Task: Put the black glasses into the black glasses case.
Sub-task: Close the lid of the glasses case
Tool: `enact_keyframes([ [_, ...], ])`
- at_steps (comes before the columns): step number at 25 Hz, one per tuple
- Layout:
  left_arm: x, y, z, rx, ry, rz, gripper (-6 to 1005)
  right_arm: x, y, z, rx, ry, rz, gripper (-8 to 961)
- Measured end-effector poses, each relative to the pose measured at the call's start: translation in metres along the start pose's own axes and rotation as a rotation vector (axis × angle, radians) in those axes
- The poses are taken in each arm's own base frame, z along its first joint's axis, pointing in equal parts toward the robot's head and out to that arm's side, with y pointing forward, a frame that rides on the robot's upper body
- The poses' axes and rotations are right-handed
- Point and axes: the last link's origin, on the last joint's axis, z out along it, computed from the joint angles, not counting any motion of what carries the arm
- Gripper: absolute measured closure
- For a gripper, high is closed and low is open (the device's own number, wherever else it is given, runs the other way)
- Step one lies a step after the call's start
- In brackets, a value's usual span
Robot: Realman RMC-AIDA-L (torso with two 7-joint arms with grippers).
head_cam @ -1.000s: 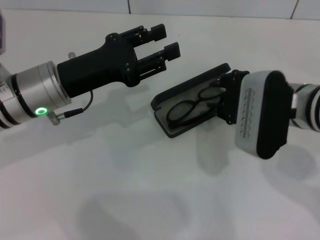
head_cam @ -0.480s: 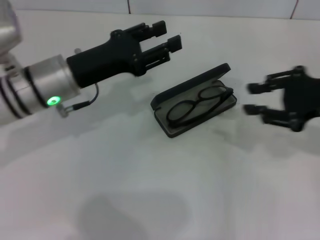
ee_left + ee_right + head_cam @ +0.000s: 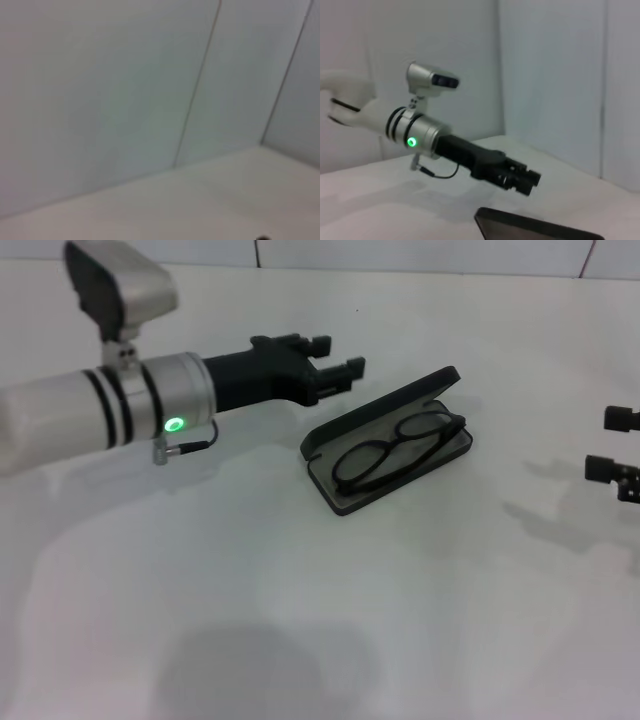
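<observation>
Desk (image 3: 300,620): smooth, matte white, bare in the foreground. Mid-desk sits the black glasses case (image 3: 388,443), a rigid rounded-corner clamshell lying open, lid tipped back, grey lining showing. Inside the lower tray lie the black glasses (image 3: 392,450): thin frame, 2 round clear lenses; temple arms hard to make out. Right hand (image 3: 618,444) at the right edge, well apart from the case, mostly cut off; 2 black fingertips spread apart, holding nothing. Beyond the case, left hand (image 3: 338,355), chunky black, fingers parted, empty.
</observation>
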Motion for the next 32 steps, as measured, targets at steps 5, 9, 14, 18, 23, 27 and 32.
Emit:
enact_keyframes([
  [5,0.003,0.008,0.017,-0.019,-0.065,0.047,403,0.013,0.0,0.0,0.024,0.004,0.03,317],
  [9,0.004,0.014,0.022,-0.044,-0.078,0.063,403,0.016,-0.002,-0.001,0.04,0.009,0.033,313],
  [14,0.001,0.026,0.029,-0.098,-0.12,0.1,403,0.016,-0.003,-0.001,0.046,0.01,0.033,312],
  [18,-0.005,0.032,0.032,-0.121,-0.152,0.124,404,0.015,-0.006,0.001,0.057,0.014,0.03,312],
  [23,-0.005,0.034,0.033,-0.125,-0.145,0.116,404,0.015,-0.007,0.001,0.063,0.015,0.029,312],
  [27,-0.005,0.034,0.032,-0.124,-0.139,0.113,404,0.016,-0.007,0.0,0.068,0.015,0.03,312],
  [32,-0.008,0.041,0.035,-0.157,-0.172,0.138,405,0.017,-0.008,-0.001,0.077,0.018,0.032,312],
])
